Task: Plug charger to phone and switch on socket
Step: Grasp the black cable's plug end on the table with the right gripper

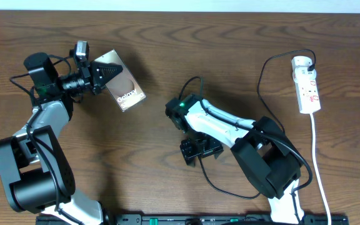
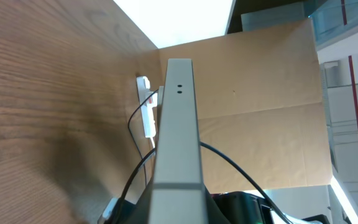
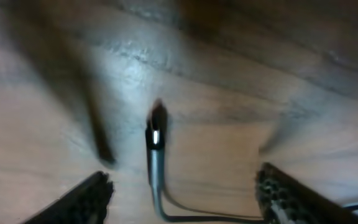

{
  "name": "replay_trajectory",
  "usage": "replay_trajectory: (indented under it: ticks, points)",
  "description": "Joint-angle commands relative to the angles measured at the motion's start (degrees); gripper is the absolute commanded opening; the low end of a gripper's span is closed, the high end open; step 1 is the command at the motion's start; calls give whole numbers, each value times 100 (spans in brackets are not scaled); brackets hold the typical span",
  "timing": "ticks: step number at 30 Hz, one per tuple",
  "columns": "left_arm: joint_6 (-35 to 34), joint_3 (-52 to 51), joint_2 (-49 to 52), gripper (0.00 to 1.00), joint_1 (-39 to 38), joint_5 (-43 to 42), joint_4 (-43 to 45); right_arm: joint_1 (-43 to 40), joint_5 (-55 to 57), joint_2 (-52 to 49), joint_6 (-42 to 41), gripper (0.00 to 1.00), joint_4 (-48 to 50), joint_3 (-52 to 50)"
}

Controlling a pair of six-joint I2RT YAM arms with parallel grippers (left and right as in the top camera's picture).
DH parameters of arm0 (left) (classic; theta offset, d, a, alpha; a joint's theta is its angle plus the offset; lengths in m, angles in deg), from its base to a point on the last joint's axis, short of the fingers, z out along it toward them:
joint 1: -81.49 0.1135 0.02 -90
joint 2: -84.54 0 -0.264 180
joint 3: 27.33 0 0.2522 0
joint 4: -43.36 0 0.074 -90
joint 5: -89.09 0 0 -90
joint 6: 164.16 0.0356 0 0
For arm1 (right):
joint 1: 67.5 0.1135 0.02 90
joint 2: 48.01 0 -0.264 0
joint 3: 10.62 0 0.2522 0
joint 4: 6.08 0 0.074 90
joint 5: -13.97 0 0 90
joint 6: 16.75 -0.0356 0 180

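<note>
Left tool [image 1: 109, 70] is clenched on the phone [image 1: 129, 92]; right tool [image 3: 185, 185] is held released, with the charger [image 3: 156, 149] tip seen between its fingers.

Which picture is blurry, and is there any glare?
Right wrist view: soft all over, charger tip and wood grain smeared, pale sheen on the table. Overhead view: sharp, evenly lit. Left wrist view: phone edge crisp, washed-out white patch at top.

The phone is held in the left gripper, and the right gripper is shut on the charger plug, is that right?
Not quite. The left gripper does hold the phone, but the right gripper is open, not shut on the charger plug. The right wrist view shows the plug lying between its spread fingers.
</note>
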Motion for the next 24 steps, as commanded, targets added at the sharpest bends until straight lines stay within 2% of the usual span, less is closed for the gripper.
replay_trajectory:
  ticks: [1,4,6,8,24]
  points:
    - [125,33,-31,7,-11,-170,24,33,-11,57,-66,59,57,-55]
    - [125,33,-31,7,-11,-173,24,33,-11,57,-66,58,92,-57]
    - [125,33,-31,7,-11,-173,22,33,-9,57,-66,47,107,-57]
    - [125,33,-31,7,-11,-173,24,33,-11,57,-66,43,127,-57]
    - [234,33,-31,7,-4,-173,24,127,-28,57,-116,44,741,-319]
